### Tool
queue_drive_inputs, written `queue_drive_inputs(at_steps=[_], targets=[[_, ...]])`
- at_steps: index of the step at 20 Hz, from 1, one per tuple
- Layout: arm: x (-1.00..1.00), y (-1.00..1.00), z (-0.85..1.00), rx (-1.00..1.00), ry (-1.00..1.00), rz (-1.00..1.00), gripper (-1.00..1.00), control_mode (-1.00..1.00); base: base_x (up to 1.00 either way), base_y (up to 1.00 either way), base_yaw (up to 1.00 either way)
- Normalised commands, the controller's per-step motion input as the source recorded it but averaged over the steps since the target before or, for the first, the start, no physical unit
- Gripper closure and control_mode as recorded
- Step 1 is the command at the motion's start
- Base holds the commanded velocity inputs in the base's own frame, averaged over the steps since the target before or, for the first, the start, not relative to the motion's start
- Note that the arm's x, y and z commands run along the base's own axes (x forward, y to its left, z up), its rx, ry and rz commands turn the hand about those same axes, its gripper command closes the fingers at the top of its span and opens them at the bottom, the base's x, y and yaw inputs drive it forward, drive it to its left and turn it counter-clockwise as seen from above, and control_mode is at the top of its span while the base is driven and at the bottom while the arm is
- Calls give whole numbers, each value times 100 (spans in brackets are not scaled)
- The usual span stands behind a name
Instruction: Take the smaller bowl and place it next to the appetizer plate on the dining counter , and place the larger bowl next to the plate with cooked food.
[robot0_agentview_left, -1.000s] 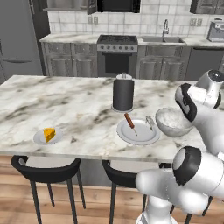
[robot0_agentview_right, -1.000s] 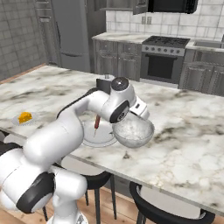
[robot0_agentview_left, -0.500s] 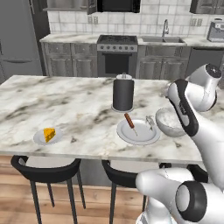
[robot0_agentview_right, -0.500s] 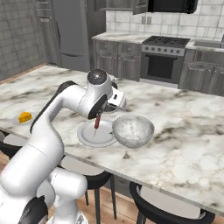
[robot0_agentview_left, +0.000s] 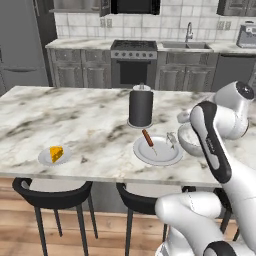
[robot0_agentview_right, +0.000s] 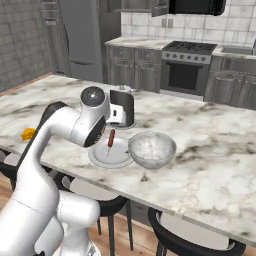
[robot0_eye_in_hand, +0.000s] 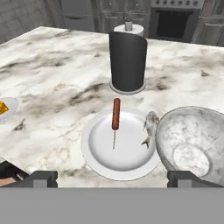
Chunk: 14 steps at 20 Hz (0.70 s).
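Two plates sit on the dining counter (robot0_agentview_left: 75, 120). The larger white plate (robot0_eye_in_hand: 120, 146) carries a reddish-brown sausage on a stick (robot0_eye_in_hand: 115, 114) near its middle and a small grey piece of food (robot0_eye_in_hand: 150, 124) at its rim beside the larger bowl (robot0_eye_in_hand: 192, 146). That marbled grey-white bowl stands upright just beside the plate, about touching its edge, with nothing visible inside. Behind the plate stands a tall dark cylindrical holder (robot0_eye_in_hand: 127, 61) with a white roll showing at its top. The appetizer plate (robot0_agentview_left: 54, 156) lies well apart near the counter's front edge, holding an orange-yellow wedge (robot0_agentview_left: 56, 152). The gripper (robot0_eye_in_hand: 112, 179) hangs above the counter's front edge in front of the sausage plate, its two fingertips (robot0_eye_in_hand: 43, 178) spread wide apart and holding nothing.
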Motion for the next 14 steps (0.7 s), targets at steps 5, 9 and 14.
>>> queue_drive_inputs(at_steps=[5, 9, 14], targets=[[-56, 33, 0, -22, 0, 17, -100, -100, 0, 0, 0], [-15, 8, 0, -5, 0, 4, -100, 100, -56, 21, 11], [0, 0, 0, 0, 0, 0, -100, 100, -81, 42, 10]])
